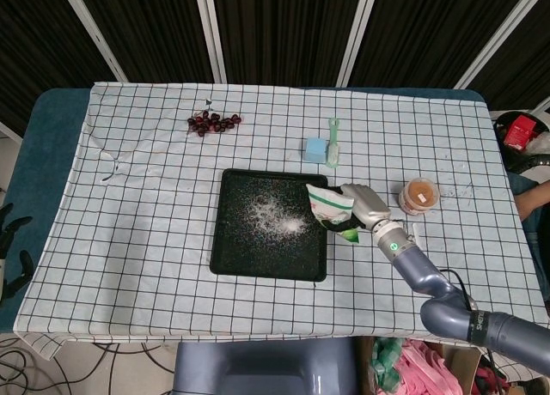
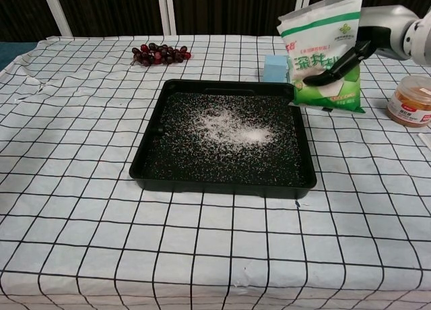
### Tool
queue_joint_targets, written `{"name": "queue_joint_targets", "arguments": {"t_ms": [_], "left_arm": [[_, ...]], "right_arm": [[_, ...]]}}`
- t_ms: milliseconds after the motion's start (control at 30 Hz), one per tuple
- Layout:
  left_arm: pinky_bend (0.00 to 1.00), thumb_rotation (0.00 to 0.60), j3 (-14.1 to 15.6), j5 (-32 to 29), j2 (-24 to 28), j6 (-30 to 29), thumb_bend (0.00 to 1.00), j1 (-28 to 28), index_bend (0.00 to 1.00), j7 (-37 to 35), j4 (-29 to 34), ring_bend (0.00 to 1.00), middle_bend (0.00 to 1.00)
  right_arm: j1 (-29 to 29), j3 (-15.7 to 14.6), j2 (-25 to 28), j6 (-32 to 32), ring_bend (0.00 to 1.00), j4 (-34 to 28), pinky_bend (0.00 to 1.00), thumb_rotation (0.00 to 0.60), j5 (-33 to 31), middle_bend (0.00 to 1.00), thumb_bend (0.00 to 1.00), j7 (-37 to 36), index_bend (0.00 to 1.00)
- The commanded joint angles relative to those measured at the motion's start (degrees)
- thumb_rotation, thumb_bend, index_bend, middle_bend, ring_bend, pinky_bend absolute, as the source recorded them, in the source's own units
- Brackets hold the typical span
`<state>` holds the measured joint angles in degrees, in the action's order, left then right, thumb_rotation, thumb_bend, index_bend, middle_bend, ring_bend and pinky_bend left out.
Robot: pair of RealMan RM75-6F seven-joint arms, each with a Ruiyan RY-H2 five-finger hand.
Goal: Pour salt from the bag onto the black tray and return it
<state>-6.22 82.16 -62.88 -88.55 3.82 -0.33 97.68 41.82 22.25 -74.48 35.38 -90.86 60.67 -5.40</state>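
The salt bag (image 2: 323, 50) is up in the air, pinched between the dark fingers (image 2: 337, 66) of the right hand (image 1: 359, 204), which wrap across its front and grip it about halfway down. It hangs roughly upright with a slight lean, just over the right edge of the black tray (image 2: 145, 155), near that tray's far right corner. Nothing is coming out of it as far as the frames show, and whether the top is open is hard to tell.

Going outward: there's a white scatter of salt (image 1: 277, 216) sitting in the middle of the tray, so some pouring looks done, or this is a second pass. The bag is off the table, so the return part is clearly left: it has to go back down on the right side of the table, probably between the tray and the orange-lidded jar (image 1: 418, 194).

The left hand shows at the left edge of the head view.

Other stuff: grapes (image 1: 212, 122) near the far left edge, a blue block (image 1: 315, 149) and a green brush (image 1: 333, 142) behind the tray.
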Motion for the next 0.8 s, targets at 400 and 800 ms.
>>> {"name": "queue_joint_targets", "arguments": {"t_ms": [400,800], "left_arm": [[0.02,0.6,0.01,-0.12,0.11,0.21,0.65,0.04,0.21,-0.16,0.11,0.0,0.03],[0.02,0.6,0.0,-0.09,0.24,0.14,0.65,-0.01,0.21,-0.41,0.29,0.0,0.03]], "right_arm": [[17.78,-8.75,7.71,-16.25,0.51,-1.03,0.43,0.6,-12.66,0.41,0.36,9.23,0.51],[34.73,-22.61,8.04,-12.74,0.51,-1.49,0.43,0.6,-25.71,0.41,0.37,18.04,0.51]]}}
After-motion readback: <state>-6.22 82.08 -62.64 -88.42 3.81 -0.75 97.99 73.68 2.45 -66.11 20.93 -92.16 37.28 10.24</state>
